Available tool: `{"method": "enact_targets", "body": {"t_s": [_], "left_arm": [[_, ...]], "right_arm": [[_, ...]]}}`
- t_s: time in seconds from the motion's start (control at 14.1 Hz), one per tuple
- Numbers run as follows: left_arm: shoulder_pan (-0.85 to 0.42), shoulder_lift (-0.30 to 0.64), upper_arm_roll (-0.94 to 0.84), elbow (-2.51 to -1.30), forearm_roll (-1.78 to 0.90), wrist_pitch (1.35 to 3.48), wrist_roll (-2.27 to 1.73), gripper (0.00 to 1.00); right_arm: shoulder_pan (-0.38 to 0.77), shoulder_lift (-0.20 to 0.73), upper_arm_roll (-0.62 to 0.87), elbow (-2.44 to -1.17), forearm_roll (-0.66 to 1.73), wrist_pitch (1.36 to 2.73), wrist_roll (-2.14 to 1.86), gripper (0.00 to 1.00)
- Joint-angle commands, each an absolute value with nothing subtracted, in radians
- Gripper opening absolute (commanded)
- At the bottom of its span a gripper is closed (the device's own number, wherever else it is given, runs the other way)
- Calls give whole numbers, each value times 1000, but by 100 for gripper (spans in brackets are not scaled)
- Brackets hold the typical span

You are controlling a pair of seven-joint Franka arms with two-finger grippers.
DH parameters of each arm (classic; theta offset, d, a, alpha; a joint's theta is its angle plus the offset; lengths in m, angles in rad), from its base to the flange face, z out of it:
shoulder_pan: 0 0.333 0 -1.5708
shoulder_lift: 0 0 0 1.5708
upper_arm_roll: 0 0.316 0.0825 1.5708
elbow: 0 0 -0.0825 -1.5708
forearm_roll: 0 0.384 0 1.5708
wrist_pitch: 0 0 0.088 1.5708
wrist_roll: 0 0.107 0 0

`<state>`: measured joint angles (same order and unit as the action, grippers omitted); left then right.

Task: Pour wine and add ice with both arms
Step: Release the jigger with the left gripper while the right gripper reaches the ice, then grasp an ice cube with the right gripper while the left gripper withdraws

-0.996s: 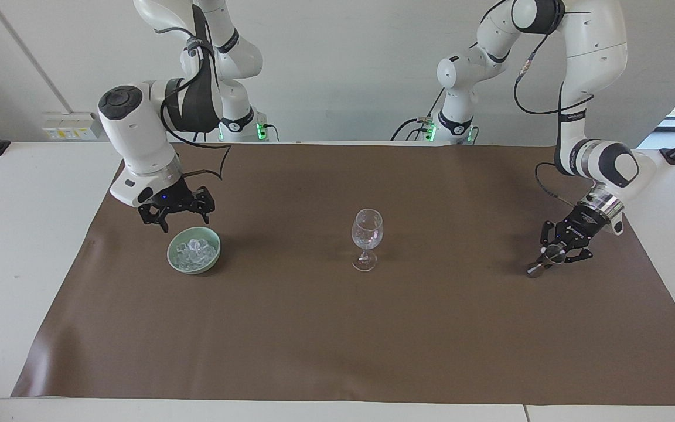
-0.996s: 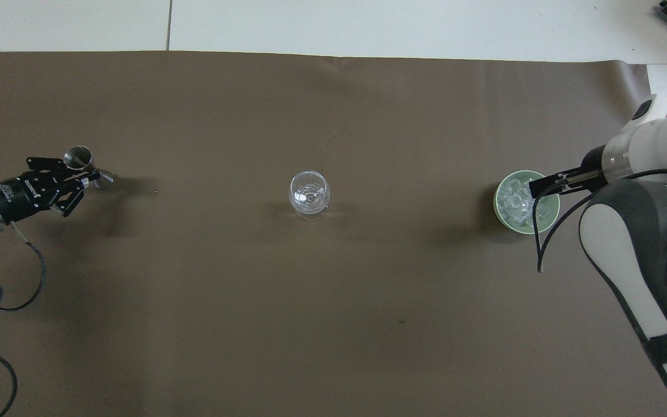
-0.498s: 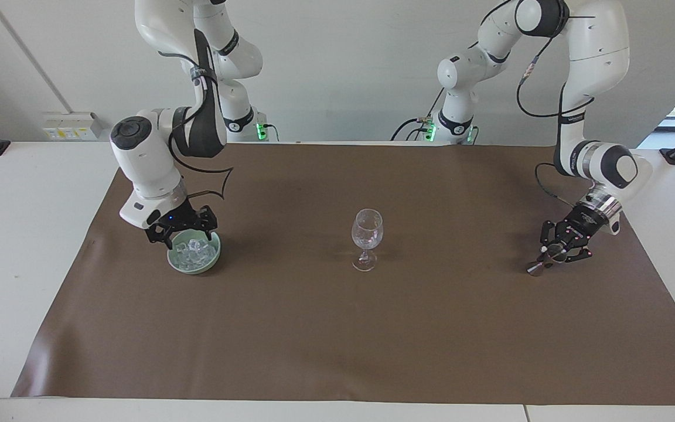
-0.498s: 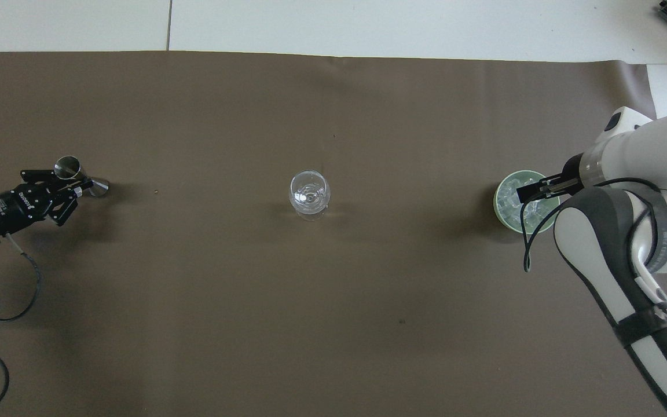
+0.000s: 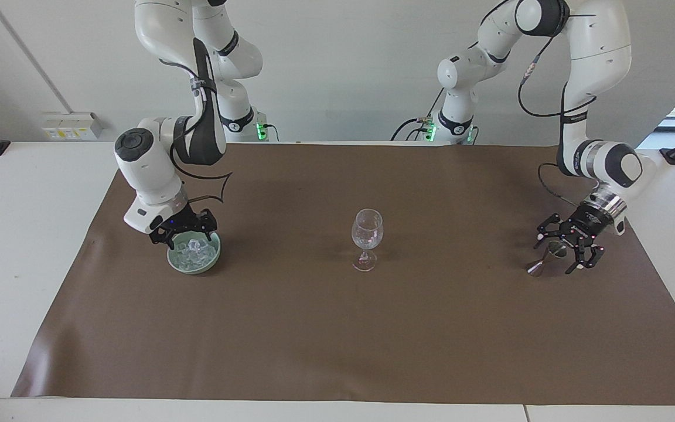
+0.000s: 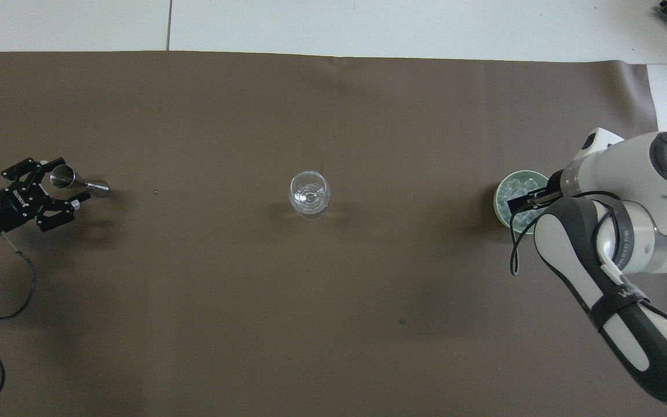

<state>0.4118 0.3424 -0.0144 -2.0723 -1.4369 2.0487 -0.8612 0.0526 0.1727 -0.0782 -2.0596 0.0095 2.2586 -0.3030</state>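
Right gripper (image 5: 184, 233) – jaws apart – dips into the ice (image 5: 195, 251) bowl (image 5: 211, 261), frame's left; better to close squarely on one cube. Left gripper (image 5: 569, 249) spreads open around a metal measuring cup (image 5: 550, 255).

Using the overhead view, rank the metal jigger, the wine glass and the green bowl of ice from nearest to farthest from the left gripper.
1. Metal jigger: between the open fingers of the left gripper, at the left arm's end of the mat.
2. Wine glass: standing mid-mat.
3. Green bowl of ice: at the right arm's end, under the right gripper.
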Motion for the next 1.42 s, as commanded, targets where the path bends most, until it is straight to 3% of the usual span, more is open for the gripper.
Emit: {"method": "enact_targets", "body": {"t_s": [0.0, 0.28, 0.5, 0.71, 1.0, 1.35], "left_arm": [[423, 325, -15, -2056, -1392, 2031, -848, 100], [426, 255, -12, -2057, -1267, 2023, -856, 100], [425, 195, -12, -2057, -1172, 2019, -853, 100], [422, 192, -12, -1967, -1047, 1999, -859, 100], [362, 198, -20, -1815, -873, 1986, -845, 100], [270, 190, -25, -1689, -651, 1964, -838, 100]], "right_arm": [[38, 166, -72, -2091, 11, 2295, -324, 93], [38, 169, -72, -2109, 6, 2316, -322, 68], [38, 172, -72, -2111, 6, 2319, -322, 68], [38, 172, -72, -2111, 6, 2319, -321, 63], [37, 173, -74, -2111, 5, 2319, -321, 46], [37, 175, -74, -2111, 5, 2319, -313, 46]]}}
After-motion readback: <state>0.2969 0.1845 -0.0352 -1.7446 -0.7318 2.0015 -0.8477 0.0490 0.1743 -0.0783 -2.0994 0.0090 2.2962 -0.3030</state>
